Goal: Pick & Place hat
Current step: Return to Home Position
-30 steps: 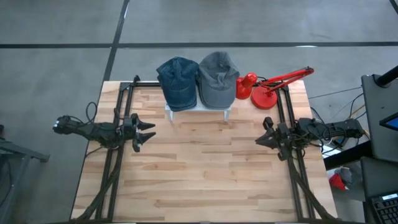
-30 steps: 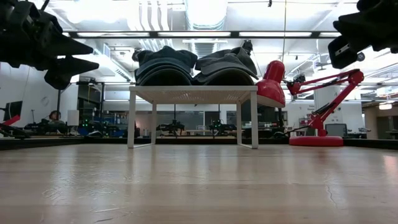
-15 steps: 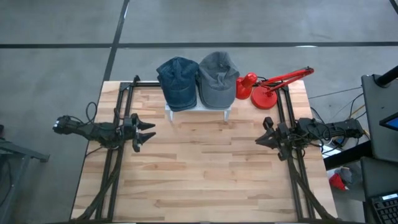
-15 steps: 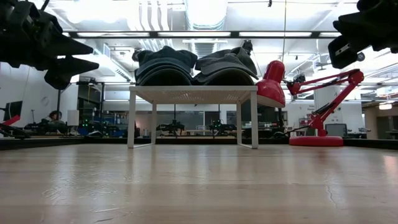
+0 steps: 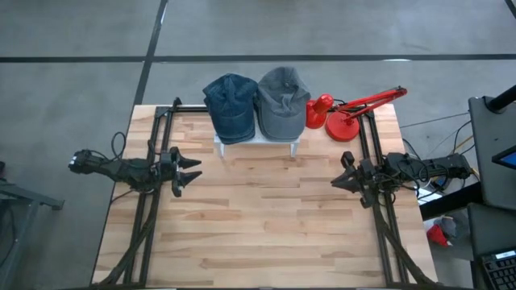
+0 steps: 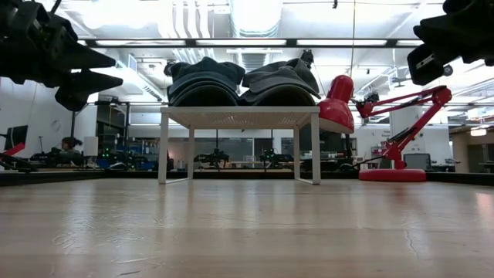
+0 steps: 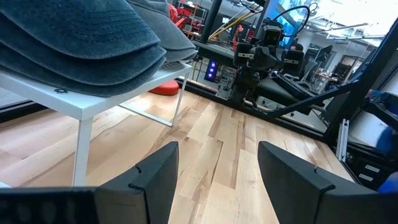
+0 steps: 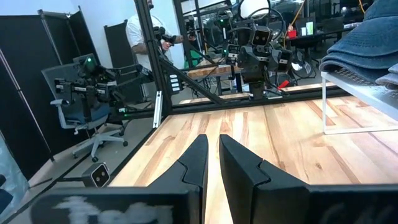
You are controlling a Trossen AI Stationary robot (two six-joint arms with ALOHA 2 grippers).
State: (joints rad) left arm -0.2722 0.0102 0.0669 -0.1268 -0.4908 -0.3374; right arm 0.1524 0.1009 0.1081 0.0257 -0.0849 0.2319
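Two stacks of caps lie side by side on a small white stand (image 5: 295, 143) at the table's far edge: blue denim hats (image 5: 230, 106) on the left and grey hats (image 5: 282, 101) on the right, both resting crown up on the stand's top (image 6: 239, 114). My left gripper (image 5: 193, 171) hovers open above the table's left side, pointing level toward the right; the blue hats show close in its wrist view. My right gripper (image 5: 342, 173) hovers shut above the right side, pointing level toward the left, with nothing between its fingers (image 8: 211, 162).
A red desk lamp (image 5: 347, 113) stands at the far right corner, its shade (image 6: 338, 104) close beside the stand's right end. Black frame rails (image 5: 153, 161) run along both table sides. Bare wooden tabletop (image 5: 266, 217) lies between the arms. A person (image 8: 140, 37) stands beyond the table.
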